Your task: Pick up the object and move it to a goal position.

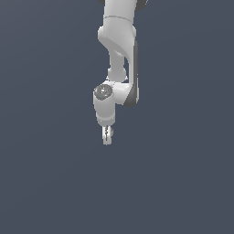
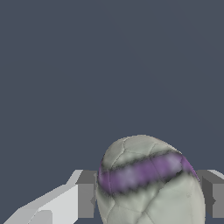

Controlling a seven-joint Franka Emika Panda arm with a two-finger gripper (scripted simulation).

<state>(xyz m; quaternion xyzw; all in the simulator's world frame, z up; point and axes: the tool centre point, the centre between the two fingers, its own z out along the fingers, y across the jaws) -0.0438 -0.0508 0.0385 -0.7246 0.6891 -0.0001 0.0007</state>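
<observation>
The object [image 2: 144, 153] is a pale, egg-shaped ball with cracked-looking panels and a purple band around it. In the wrist view it fills the gap between my gripper [image 2: 148, 194] fingers, with a grey pad [image 2: 86, 194] against one side and the other pad [image 2: 213, 194] against the opposite side, so the gripper is shut on it. In the exterior view the white arm hangs down at centre, the gripper [image 1: 107, 137] points downward, and the object cannot be made out between the narrow fingers. No goal marker shows in either view.
A plain dark blue-grey surface fills both views around the arm. No other objects, containers or edges are visible.
</observation>
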